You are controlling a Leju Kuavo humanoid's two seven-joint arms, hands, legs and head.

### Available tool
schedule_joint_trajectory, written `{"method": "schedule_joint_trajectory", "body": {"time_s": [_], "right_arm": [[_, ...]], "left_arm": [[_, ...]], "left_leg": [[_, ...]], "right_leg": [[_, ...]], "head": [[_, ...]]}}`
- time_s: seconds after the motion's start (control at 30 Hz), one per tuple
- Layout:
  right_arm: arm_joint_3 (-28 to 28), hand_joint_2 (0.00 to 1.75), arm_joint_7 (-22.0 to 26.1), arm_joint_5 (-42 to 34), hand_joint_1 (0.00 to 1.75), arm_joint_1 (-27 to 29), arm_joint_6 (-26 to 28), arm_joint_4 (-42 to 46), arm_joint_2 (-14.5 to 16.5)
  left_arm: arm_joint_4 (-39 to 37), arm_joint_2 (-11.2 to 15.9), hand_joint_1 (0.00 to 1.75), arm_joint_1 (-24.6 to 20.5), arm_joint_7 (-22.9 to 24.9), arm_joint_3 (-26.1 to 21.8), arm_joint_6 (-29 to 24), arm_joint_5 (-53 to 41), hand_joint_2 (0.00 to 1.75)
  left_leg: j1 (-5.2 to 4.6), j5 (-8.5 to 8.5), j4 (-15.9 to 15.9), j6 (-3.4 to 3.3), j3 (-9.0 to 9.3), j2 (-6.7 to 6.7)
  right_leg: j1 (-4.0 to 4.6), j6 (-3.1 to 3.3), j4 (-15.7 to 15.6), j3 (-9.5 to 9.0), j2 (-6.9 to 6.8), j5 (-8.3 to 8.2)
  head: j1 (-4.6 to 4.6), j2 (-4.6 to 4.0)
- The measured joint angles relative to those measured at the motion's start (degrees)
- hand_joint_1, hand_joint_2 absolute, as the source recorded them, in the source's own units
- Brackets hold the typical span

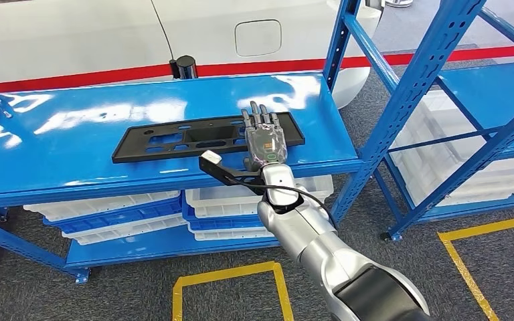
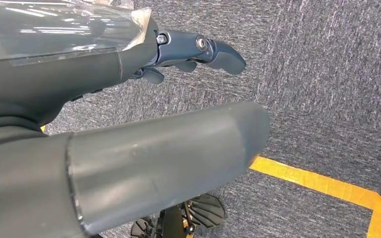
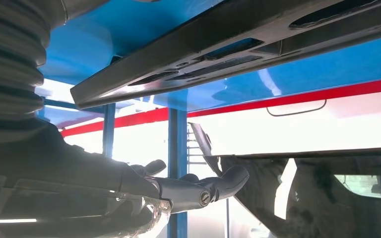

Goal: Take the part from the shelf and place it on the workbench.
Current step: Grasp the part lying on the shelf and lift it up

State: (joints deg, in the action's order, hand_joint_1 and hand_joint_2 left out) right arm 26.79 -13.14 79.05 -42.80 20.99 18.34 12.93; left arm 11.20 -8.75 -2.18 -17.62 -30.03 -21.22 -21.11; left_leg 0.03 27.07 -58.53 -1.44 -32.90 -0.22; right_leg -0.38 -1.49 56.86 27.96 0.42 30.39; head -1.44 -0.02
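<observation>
The right hand [image 1: 265, 137] reaches over the front edge of the blue shelf [image 1: 73, 144], palm down, its fingers stretched out flat and apart above the right part of the long black part [image 1: 174, 142]. In the head view the fingers overlap the part; whether they touch it cannot be told. In the right wrist view the fingers [image 3: 218, 184] stay extended and nothing lies between them, with the part [image 3: 238, 39] close by. The hand holds nothing.

The left hand [image 2: 198, 52] hangs over grey carpet [image 2: 327, 74], its fingers loosely extended and apart, nothing in them.

The part lies flat on the top level of the shelf, lengthwise along it, near the front edge and right of centre. It is a flat black panel with several cut-outs.

Under the top level, white plastic trays [image 1: 100, 204] sit stacked on the lower shelf level. A second blue rack [image 1: 482, 127] stands to the right, also with white trays. Behind the shelf is a white car body with a red barrier belt in front of it. Yellow tape lines [image 1: 227, 274] mark the grey carpet in front.
</observation>
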Motion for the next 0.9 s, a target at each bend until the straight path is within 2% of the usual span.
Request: {"method": "schedule_joint_trajectory", "body": {"time_s": [0.23,0.43,0.47,0.57,0.6,0.9], "right_arm": [[-0.06,1.75,-0.03,0.07,0.0,0.0,-0.15,-0.01,-0.19],[-0.05,1.75,-0.42,2.07,0.0,0.19,-4.47,-0.44,0.19],[-0.05,1.75,-0.48,2.42,0.14,0.34,-4.85,-0.52,0.34],[-0.01,1.75,-0.54,3.3,1.43,0.85,-5.39,-0.73,0.82],[0.01,1.75,-0.53,3.6,1.73,1.0,-5.44,-0.8,0.98],[0.1,1.75,-0.48,5.39,1.73,1.64,-5.79,-0.9,2.04]], "left_arm": [[-0.01,0.0,0.0,0.0,0.07,-0.01,-0.03,0.0,0.0],[-0.01,-0.03,0.0,0.03,-0.12,-0.67,-0.33,0.02,0.0],[-0.01,-0.04,0.0,0.04,-0.36,-0.81,-0.42,0.02,0.0],[-0.01,-0.04,0.0,0.08,-0.65,-1.18,-0.98,0.02,0.0],[-0.01,-0.04,0.0,0.1,-0.68,-1.32,-1.16,0.02,0.0],[0.01,-0.26,0.0,0.32,-4.92,-2.49,0.96,0.26,0.0]], "left_leg": [[-0.01,0.0,0.0,0.0,0.0,0.0],[-0.02,0.0,0.0,0.0,0.0,0.0],[-0.02,0.0,0.0,0.0,0.0,-0.01],[-0.01,0.0,0.0,0.0,0.0,-0.01],[-0.01,0.0,0.0,0.0,0.0,0.0],[-0.01,0.0,0.0,0.0,0.0,-0.01]], "right_leg": [[0.0,0.0,0.0,-0.01,0.0,0.0],[0.0,0.0,0.0,-0.01,0.0,0.0],[0.0,0.0,0.0,-0.01,0.0,0.0],[0.0,0.0,0.0,-0.01,0.0,0.0],[0.0,0.0,0.0,-0.01,0.0,0.0],[0.0,0.0,0.0,-0.01,0.0,0.0]], "head": [[-0.01,0.0],[-0.01,0.01],[-0.01,0.0],[-0.01,0.01],[-0.01,0.01],[-0.02,0.0]]}}
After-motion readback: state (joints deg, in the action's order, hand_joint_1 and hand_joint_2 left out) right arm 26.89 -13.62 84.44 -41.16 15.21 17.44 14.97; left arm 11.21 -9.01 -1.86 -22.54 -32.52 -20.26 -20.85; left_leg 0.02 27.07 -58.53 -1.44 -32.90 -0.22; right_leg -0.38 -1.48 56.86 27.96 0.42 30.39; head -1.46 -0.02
